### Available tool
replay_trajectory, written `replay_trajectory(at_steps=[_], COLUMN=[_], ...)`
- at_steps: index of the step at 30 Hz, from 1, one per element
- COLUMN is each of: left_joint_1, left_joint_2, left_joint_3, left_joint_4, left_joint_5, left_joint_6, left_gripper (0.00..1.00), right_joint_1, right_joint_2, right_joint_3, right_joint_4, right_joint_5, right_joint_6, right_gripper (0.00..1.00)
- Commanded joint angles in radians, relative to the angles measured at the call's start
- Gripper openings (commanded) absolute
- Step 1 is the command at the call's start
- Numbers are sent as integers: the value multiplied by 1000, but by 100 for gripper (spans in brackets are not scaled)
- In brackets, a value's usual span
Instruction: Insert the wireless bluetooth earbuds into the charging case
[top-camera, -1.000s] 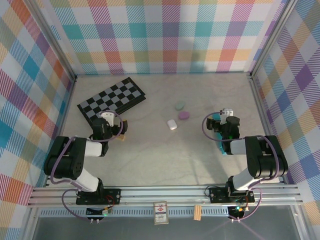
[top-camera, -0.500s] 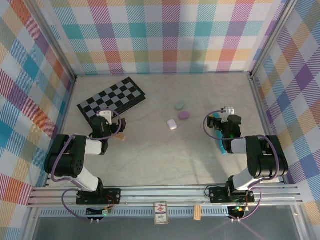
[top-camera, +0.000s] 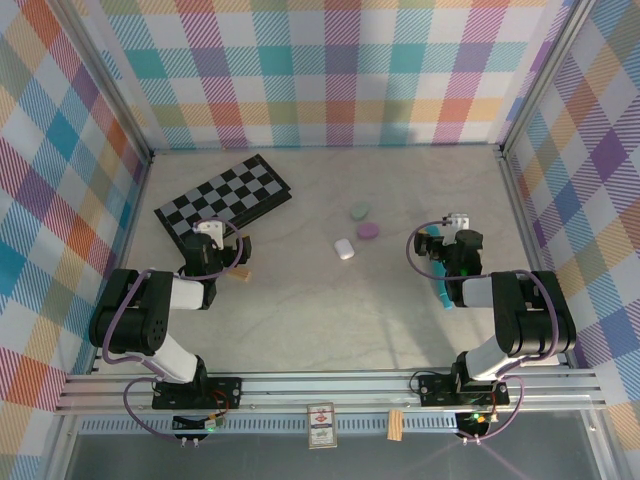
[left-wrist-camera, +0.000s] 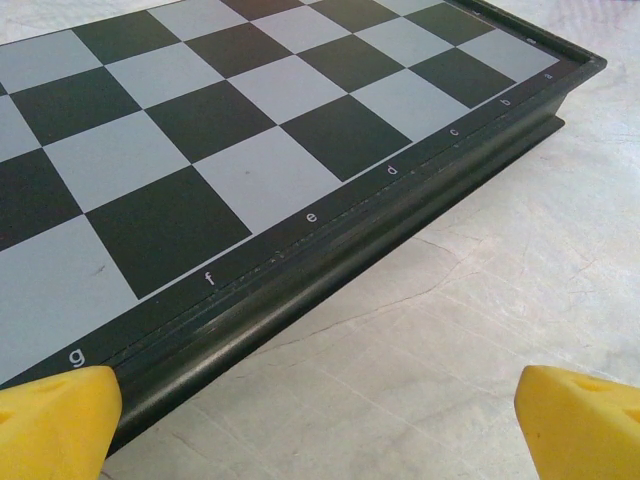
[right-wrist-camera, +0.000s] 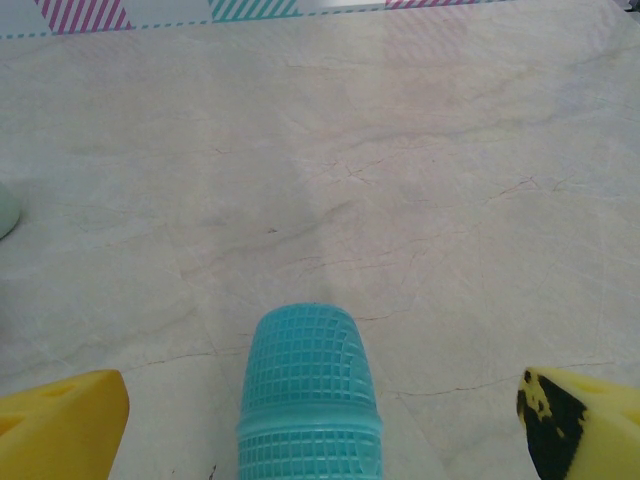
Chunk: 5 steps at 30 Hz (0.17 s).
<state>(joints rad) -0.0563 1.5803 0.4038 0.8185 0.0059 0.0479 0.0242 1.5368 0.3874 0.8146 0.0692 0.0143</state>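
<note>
Top external: finds three charging cases, mint, purple and white, clustered mid-bench, slightly right of centre. Finds left gripper gaping beside chessboard rim, right gripper gaping astride teal pen, not pinching it.

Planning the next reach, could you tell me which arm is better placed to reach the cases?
Probably right: the right gripper, open, sits nearer the purple case; the left gripper faces the chessboard, farther off.
</note>
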Motion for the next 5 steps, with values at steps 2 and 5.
replay_trajectory(at_steps=[2, 5], left_joint_1=[12, 12], left_joint_2=[1, 0], left_joint_3=[20, 17], left_joint_4=[21, 24], left_joint_5=[-6, -6], left_joint_6=[-7, -9], left_gripper=[100, 100], right_joint_1=[-7, -7], right_joint_2=[0, 0], right_joint_3=[16, 16], right_joint_4=[31, 30], right_joint_5=[-16, -16], right_joint_6=[12, 12], right_gripper=[99, 99])
